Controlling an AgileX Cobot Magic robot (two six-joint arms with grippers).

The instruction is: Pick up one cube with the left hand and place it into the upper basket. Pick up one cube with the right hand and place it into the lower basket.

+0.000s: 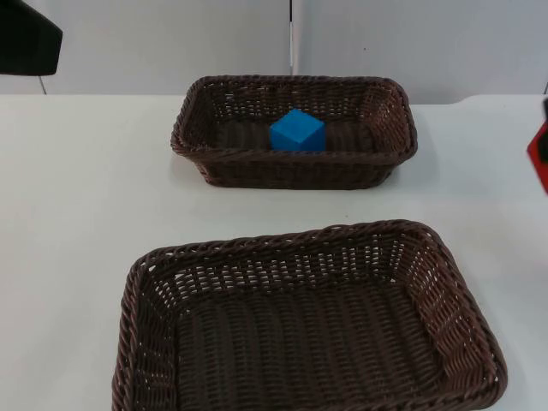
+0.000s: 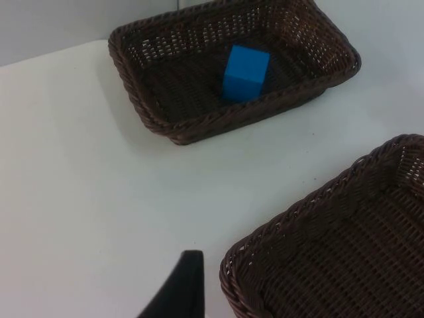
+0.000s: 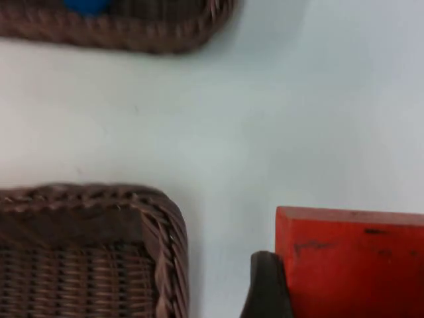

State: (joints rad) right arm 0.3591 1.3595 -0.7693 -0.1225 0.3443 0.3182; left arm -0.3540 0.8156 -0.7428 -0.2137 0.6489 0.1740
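Note:
A blue cube (image 1: 297, 131) rests inside the upper wicker basket (image 1: 193, 128) near its front wall, and the left wrist view has it too (image 2: 245, 73). The lower basket (image 1: 137, 342) holds nothing. My left arm (image 1: 26, 38) waits pulled back at the far left corner, its gripper (image 2: 182, 291) hovering over bare table to the left of the two baskets. At the table's right edge my right gripper (image 3: 331, 291) is shut on a red cube (image 3: 351, 258), off to the right of the lower basket's corner (image 3: 165, 245). From above, a sliver of that red cube (image 1: 538, 156) shows.
White table top (image 1: 77, 197) spreads open left of both baskets and in the strip between them. The grey partition wall (image 1: 411, 43) rises just behind the upper basket.

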